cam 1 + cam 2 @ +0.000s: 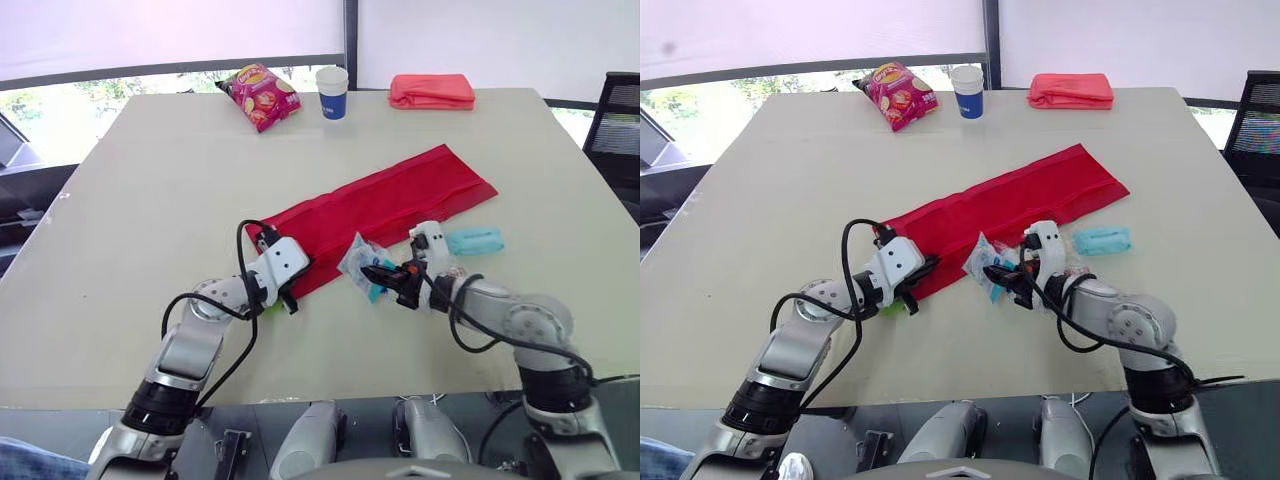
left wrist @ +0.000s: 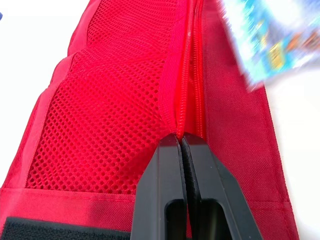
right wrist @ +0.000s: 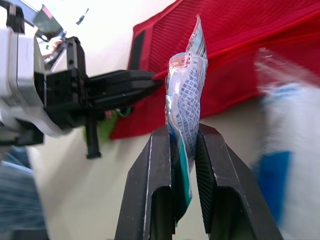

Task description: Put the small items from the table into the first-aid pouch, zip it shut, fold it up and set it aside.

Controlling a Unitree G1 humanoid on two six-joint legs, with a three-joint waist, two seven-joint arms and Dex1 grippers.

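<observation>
Loading step, I judge. The pouch (image 1: 390, 200) lies unfolded across the centre of the table (image 1: 150, 180). The left gripper (image 2: 180, 142) has its jaws together on the pouch's zip edge. The right gripper (image 3: 182, 132) has its jaws clamped on a clear packet (image 3: 186, 90), at lower centre. Next, the packet needs steering into the zip opening.

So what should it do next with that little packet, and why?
Probably ease the right gripper toward the red pouch and slide the clear packet in along the zipper. The packet is clamped in that gripper, just short of the pouch, while the left gripper is shut on the pouch at the zipper line, seemingly steadying it.
</observation>
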